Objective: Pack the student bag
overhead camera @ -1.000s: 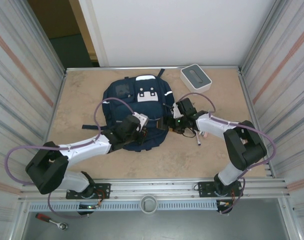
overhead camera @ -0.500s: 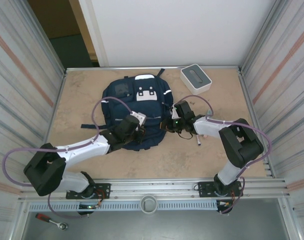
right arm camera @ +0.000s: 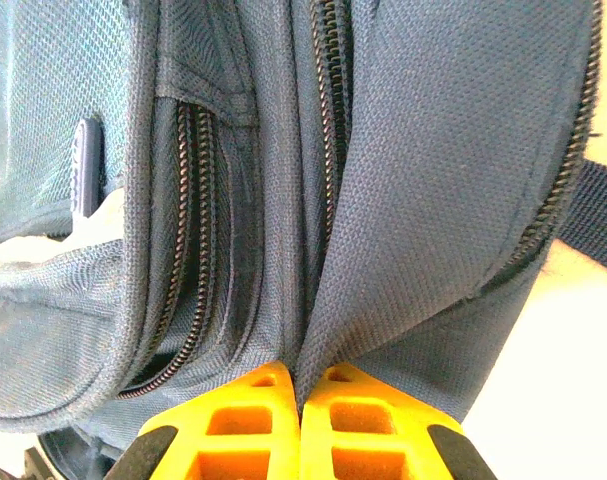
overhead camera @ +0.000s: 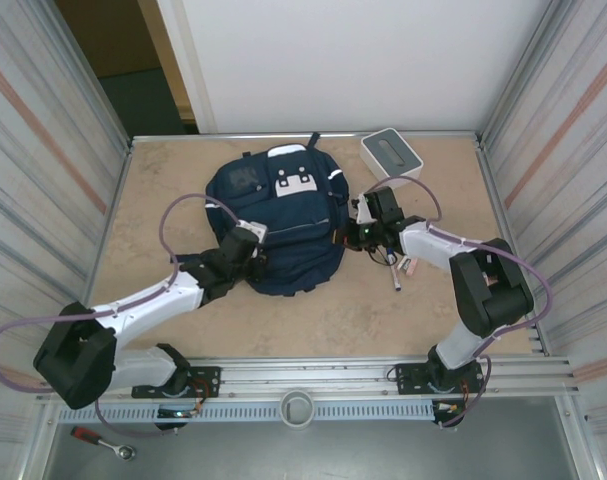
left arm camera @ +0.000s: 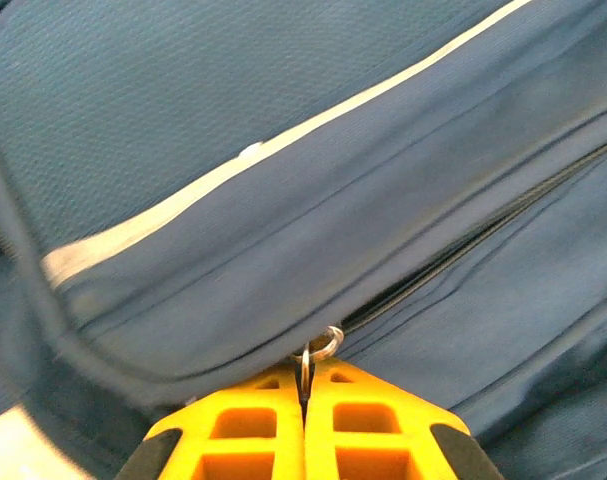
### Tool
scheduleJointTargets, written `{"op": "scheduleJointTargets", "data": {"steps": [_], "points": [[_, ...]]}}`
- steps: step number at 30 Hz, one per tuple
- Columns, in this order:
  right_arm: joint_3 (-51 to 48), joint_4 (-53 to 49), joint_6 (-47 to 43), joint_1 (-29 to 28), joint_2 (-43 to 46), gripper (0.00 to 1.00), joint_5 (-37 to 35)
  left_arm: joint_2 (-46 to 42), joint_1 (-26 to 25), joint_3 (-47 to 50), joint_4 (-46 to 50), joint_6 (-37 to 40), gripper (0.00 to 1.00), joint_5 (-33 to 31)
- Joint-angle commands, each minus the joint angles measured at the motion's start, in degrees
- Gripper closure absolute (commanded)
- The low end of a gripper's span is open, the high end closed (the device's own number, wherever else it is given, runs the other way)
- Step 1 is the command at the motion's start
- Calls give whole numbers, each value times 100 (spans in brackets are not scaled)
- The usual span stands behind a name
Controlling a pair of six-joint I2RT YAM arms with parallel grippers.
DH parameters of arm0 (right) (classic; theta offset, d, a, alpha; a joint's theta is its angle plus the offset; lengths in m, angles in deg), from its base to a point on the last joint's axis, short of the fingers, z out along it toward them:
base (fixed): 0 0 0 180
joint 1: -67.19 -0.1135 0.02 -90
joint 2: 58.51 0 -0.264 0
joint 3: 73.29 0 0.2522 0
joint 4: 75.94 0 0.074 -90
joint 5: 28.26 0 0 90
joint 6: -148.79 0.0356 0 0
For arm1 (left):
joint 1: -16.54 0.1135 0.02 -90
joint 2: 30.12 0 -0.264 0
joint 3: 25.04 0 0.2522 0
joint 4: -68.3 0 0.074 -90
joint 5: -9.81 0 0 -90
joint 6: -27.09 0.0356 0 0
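Observation:
The student bag [overhead camera: 283,220], navy blue with white patches and thin pale stripes, lies in the middle of the table. My left gripper [overhead camera: 251,256] is at its near left side. In the left wrist view its yellow fingers [left arm camera: 243,435] are shut on the metal ring of a zipper pull [left arm camera: 321,350], and the zipper [left arm camera: 463,250] runs away up to the right. My right gripper [overhead camera: 357,228] is at the bag's right edge. In the right wrist view its gripper [right arm camera: 301,378] is shut on a fold of the bag's fabric [right arm camera: 423,180], beside two zipper lines [right arm camera: 188,230].
A white box [overhead camera: 391,155] stands at the back right of the table. A pen [overhead camera: 397,277] and a small pale item [overhead camera: 407,266] lie right of the bag under my right arm. Corrugated walls close both sides. A ratchet tool [overhead camera: 101,441] lies below the rail at front left.
The right gripper has shut on the bag's right edge fabric. The left gripper has drawn leftward, still shut on the zipper ring. The bag has shifted and bulged toward the back.

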Motion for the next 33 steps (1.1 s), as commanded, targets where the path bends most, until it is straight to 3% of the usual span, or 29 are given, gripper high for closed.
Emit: {"op": "scheduleJointTargets", "data": {"steps": [1, 6, 10, 13, 17, 22, 24, 28, 33], "points": [[555, -462, -440, 226, -219, 100, -78, -250, 107, 160, 146, -69, 100, -37], [1485, -1041, -648, 318, -839, 98, 152, -186, -280, 102, -159, -152, 100, 257], [2124, -1435, -756, 496, -1192, 91, 107, 172, -586, -246, -187, -162, 100, 248], [2066, -1385, -680, 630, -968, 76, 79, 452, -697, -505, -223, -172, 100, 272], [1205, -935, -369, 586, -341, 57, 270, 709, -760, -706, -266, -180, 100, 309], [117, -143, 125, 230, 118, 31, 216, 812, -778, -707, -373, -176, 100, 316], [63, -2, 202, 79, -17, 27, 105, 821, -778, -702, -374, -169, 100, 335], [141, 611, 516, -63, -493, 33, 364, 771, -793, -672, -320, -171, 100, 303], [361, 456, 368, -2, -672, 77, 292, 524, -778, -484, -13, -120, 100, -232]]}}
